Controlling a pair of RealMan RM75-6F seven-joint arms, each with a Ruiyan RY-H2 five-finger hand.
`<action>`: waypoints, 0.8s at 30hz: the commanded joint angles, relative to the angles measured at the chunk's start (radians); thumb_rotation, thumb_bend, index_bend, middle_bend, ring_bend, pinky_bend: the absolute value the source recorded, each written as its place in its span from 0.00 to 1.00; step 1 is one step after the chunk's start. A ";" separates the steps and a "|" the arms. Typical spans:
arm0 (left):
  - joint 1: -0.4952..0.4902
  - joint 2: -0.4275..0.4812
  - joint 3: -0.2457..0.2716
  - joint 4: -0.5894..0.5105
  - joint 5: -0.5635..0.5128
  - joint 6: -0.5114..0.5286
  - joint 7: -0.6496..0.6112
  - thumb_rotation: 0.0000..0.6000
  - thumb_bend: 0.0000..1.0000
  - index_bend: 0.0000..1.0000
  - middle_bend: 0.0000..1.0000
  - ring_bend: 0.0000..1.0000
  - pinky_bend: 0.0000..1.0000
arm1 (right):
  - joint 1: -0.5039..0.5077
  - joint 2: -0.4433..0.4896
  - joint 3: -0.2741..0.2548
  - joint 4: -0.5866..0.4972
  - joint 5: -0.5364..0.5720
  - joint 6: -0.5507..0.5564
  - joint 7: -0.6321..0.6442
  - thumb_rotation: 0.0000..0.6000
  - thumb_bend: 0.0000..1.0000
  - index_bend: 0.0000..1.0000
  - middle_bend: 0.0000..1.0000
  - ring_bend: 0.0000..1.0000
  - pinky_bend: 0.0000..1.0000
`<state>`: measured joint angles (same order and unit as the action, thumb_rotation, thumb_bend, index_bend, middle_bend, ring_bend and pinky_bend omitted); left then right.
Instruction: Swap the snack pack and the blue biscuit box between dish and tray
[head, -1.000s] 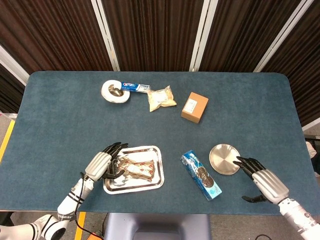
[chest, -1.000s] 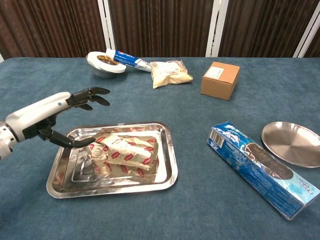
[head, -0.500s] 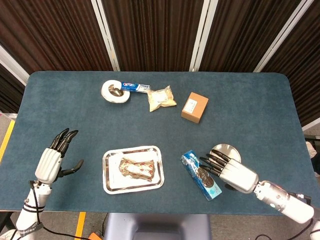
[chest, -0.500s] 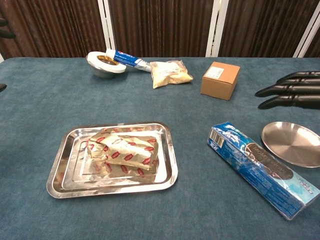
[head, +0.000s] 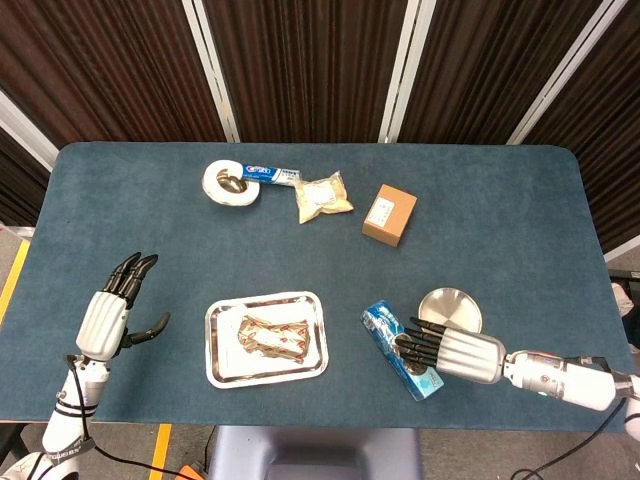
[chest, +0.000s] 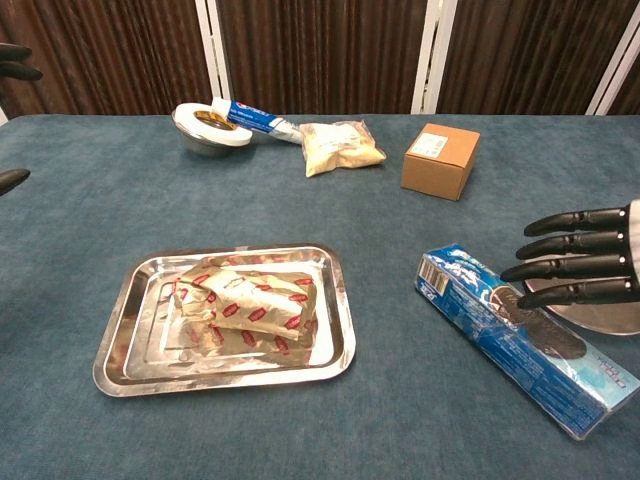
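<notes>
Blue biscuit box (chest: 520, 337) lies flat on the worktop (head: 150, 230), between tray (head: 215, 368) and dish (head: 452, 305) — likely light, stiff card under slick film, so take it across the short sides near the middle. Right hand (head: 455, 353) hovers over it, fingers (chest: 565, 243) spread, holding nothing. Snack pack (chest: 245, 306) sits in the tray — soft, crinkly, pinch loosely. Left hand (head: 112, 313) is open, well apart.

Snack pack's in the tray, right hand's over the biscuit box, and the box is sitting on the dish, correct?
Not quite: the blue biscuit box lies on the table beside the dish, as the head view shows. The snack pack is in the tray, with the right hand over the box.
</notes>
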<state>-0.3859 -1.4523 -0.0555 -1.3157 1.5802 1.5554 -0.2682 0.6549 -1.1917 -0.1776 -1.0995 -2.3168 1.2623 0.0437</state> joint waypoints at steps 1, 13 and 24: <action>-0.002 -0.011 -0.013 0.008 -0.004 -0.004 0.031 1.00 0.31 0.00 0.08 0.01 0.13 | 0.010 -0.110 -0.016 0.102 0.013 0.047 0.048 1.00 0.26 0.00 0.00 0.00 0.00; 0.007 -0.018 -0.024 0.015 -0.010 -0.023 0.089 1.00 0.30 0.00 0.08 0.01 0.13 | 0.029 -0.302 -0.025 0.295 0.068 0.139 0.092 1.00 0.29 0.51 0.34 0.21 0.25; 0.018 0.011 -0.024 -0.031 -0.017 -0.050 0.115 1.00 0.29 0.00 0.08 0.01 0.10 | 0.058 -0.345 -0.054 0.306 0.118 0.108 0.092 1.00 0.32 0.85 0.62 0.48 0.52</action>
<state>-0.3703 -1.4454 -0.0793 -1.3413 1.5615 1.5036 -0.1581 0.7121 -1.5343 -0.2296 -0.7910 -2.2008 1.3691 0.1378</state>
